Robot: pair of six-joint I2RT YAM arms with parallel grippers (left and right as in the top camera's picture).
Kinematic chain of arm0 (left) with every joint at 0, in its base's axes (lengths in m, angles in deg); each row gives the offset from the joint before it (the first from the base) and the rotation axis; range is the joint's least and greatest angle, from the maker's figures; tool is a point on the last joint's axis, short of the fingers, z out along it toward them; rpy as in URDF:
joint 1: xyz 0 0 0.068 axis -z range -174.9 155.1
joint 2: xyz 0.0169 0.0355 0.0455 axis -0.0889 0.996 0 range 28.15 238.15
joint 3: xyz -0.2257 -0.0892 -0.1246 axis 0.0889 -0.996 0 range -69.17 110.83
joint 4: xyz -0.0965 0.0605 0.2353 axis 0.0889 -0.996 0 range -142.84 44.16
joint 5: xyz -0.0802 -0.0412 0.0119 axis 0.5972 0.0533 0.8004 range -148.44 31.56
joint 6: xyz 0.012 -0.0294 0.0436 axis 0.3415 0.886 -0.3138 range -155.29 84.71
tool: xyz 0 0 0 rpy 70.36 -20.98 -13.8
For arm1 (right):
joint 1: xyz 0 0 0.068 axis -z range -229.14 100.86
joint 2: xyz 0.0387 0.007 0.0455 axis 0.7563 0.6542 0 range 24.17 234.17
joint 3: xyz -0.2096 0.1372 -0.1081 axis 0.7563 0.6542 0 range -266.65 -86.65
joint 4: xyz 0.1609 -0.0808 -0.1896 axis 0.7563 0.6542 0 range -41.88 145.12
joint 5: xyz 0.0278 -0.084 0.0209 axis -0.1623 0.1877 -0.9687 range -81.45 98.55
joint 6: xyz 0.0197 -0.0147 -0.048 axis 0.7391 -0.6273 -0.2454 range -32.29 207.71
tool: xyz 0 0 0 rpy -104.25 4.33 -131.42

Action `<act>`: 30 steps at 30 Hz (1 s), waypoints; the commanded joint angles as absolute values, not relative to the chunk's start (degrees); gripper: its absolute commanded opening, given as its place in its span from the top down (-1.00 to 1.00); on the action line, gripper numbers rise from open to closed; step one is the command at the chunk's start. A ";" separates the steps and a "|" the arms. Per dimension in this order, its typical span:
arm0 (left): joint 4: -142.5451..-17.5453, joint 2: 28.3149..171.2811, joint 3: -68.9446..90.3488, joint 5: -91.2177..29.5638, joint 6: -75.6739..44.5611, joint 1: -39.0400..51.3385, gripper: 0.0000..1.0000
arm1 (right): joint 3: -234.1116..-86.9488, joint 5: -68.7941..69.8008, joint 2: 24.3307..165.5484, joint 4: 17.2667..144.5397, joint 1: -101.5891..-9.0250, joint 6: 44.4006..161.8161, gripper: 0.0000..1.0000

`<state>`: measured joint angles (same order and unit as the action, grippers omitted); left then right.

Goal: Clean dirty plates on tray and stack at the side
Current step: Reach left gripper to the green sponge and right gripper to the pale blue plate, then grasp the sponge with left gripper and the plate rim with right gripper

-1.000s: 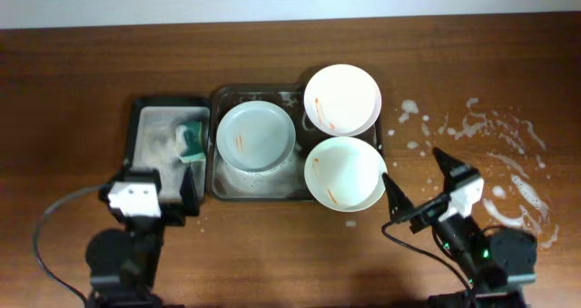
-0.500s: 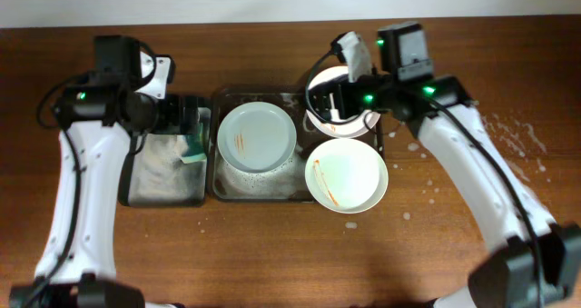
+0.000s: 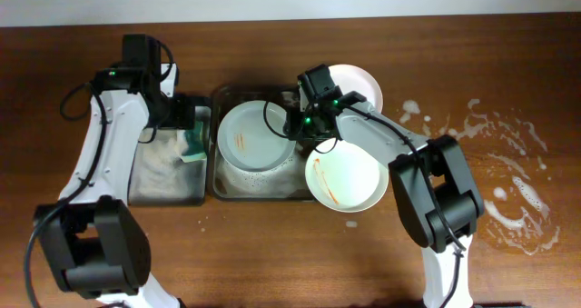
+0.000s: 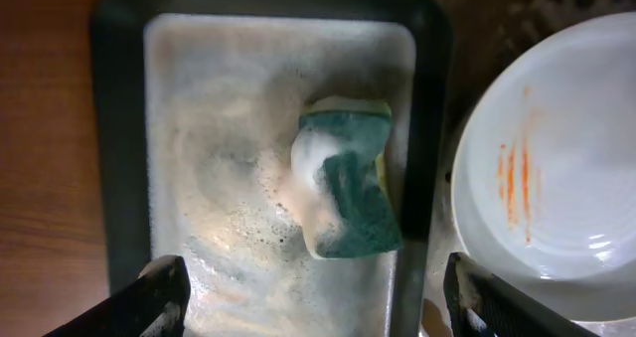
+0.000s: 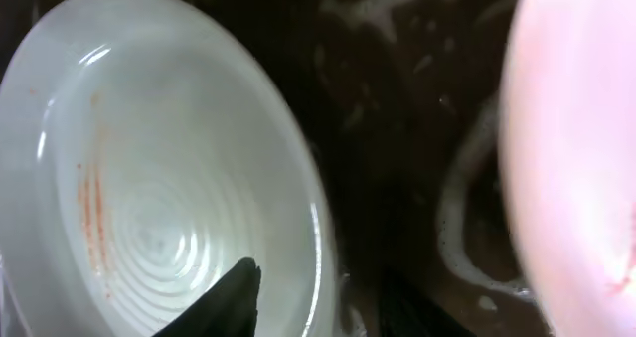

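Observation:
The pale blue-grey plate (image 3: 254,137) (image 5: 169,168) lies at the left of the large soapy tray (image 3: 259,188), with thin orange streaks in it. My right gripper (image 3: 301,137) (image 5: 323,302) is open and straddles this plate's right rim, one finger inside the bowl and one over the dark tray floor, with a gap on each side. Two white plates sit at the tray's right, a far one (image 3: 356,88) and a near one (image 3: 345,173) with orange streaks. My left gripper (image 3: 184,119) (image 4: 323,302) hangs open over the smaller tray, holding nothing.
The smaller tray (image 3: 150,185) (image 4: 124,128) on the left holds foam and a green sponge (image 3: 191,144) (image 4: 343,193). White soap foam spatters the wood at the side (image 3: 495,163), right of the large tray. Both arms reach in from the near edge.
Both arms reached in and down from the near table edge to the trays. The right gripper came from the far white plate down onto the blue-grey plate's rim, its jaws narrowing. The left jaws narrowed slightly.

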<state>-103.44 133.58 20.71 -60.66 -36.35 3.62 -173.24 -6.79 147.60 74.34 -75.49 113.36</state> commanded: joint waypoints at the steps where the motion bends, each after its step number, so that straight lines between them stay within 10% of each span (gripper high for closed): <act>1: -102.68 135.06 21.26 -61.30 -35.94 3.43 -0.59 | -174.20 -1.67 148.35 73.81 -76.45 114.85 0.34; 9: -99.31 138.01 20.47 -61.06 -33.49 3.52 -0.44 | -174.20 1.80 151.32 73.83 -78.38 117.18 0.90; 20: -94.68 153.07 19.66 -50.69 -33.36 3.45 0.30 | -174.20 1.52 151.32 74.07 -78.38 117.16 0.89; 24: -94.68 153.93 19.69 -50.76 -33.38 3.43 0.98 | -174.20 1.52 151.32 74.09 -78.38 117.16 0.89; 30: -104.03 152.88 29.37 -50.80 -35.15 3.45 0.97 | -174.20 1.50 151.30 74.25 -78.38 117.14 0.89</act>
